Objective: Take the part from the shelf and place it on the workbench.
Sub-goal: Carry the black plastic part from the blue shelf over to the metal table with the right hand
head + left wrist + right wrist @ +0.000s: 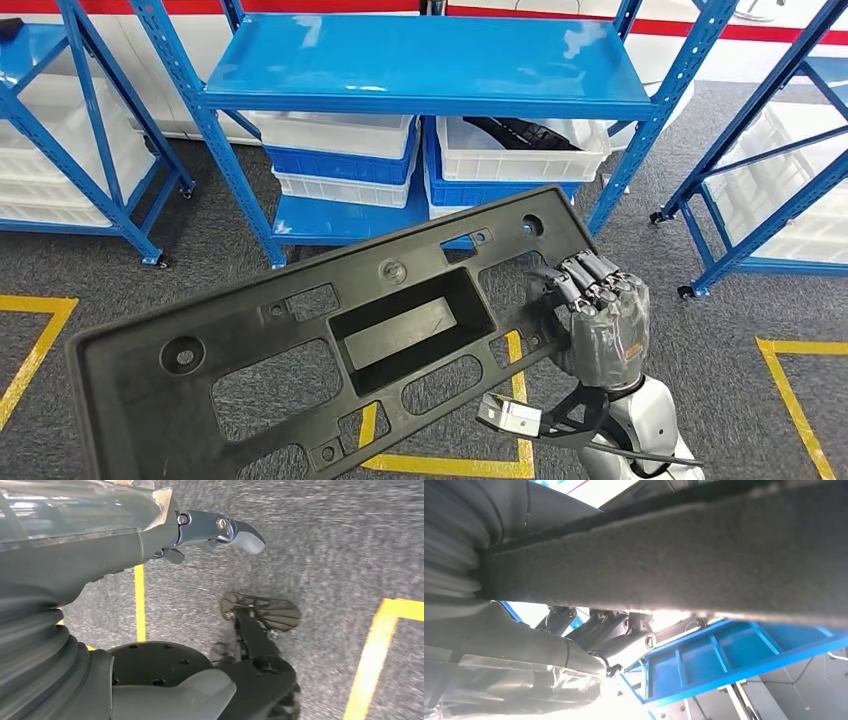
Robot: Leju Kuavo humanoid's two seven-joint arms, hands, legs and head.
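A blue metal shelf rack (pixel 430 65) stands on grey carpeted floor (pixel 720 350) marked with yellow tape lines (pixel 800 400). Its upper board is bare. On its lower board sit stacked white and blue plastic crates (pixel 345 160), with another white plastic crate (pixel 520 150) just beside them holding a dark object. More blue racks stand to either side.

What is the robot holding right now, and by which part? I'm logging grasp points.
The right hand grips the long black plastic part at its right end. The left hand holds nothing.
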